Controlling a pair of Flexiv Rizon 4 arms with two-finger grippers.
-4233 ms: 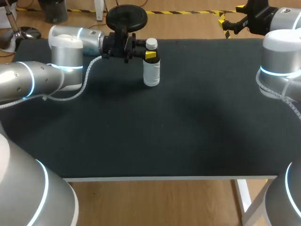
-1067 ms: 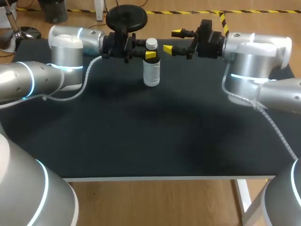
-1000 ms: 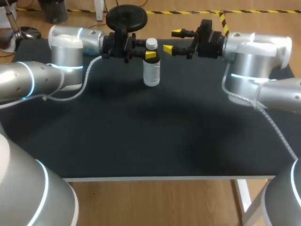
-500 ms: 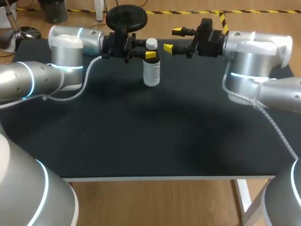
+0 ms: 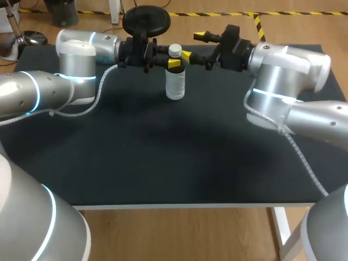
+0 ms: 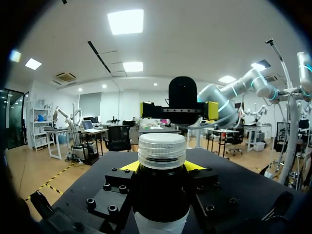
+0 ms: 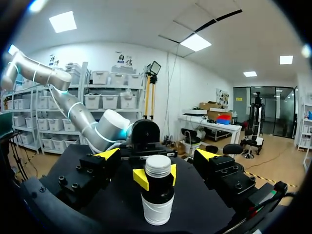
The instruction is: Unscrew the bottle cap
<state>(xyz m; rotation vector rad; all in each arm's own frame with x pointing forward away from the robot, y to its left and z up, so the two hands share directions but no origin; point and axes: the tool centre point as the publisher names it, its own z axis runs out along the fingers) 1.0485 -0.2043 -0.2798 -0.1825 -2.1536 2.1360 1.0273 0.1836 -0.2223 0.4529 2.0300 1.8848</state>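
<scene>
A white bottle (image 5: 175,80) with a dark neck and a white ribbed cap (image 5: 174,50) stands upright at the back of the black table (image 5: 190,152). My left gripper (image 5: 173,63) comes in from the left and is shut on the bottle's neck just under the cap. In the left wrist view the cap (image 6: 162,150) rises above the left gripper (image 6: 162,168). My right gripper (image 5: 193,46) is open just right of the cap, without touching it. In the right wrist view the cap (image 7: 158,165) lies ahead of the right gripper (image 7: 157,155), in line with the gap between its spread fingers.
The black tabletop carries nothing else. Its front edge (image 5: 196,205) runs across the near side, and both arms hang over the far half.
My right arm has swung left, bringing its open gripper close beside the cap. The left gripper and the bottle have stayed put.
</scene>
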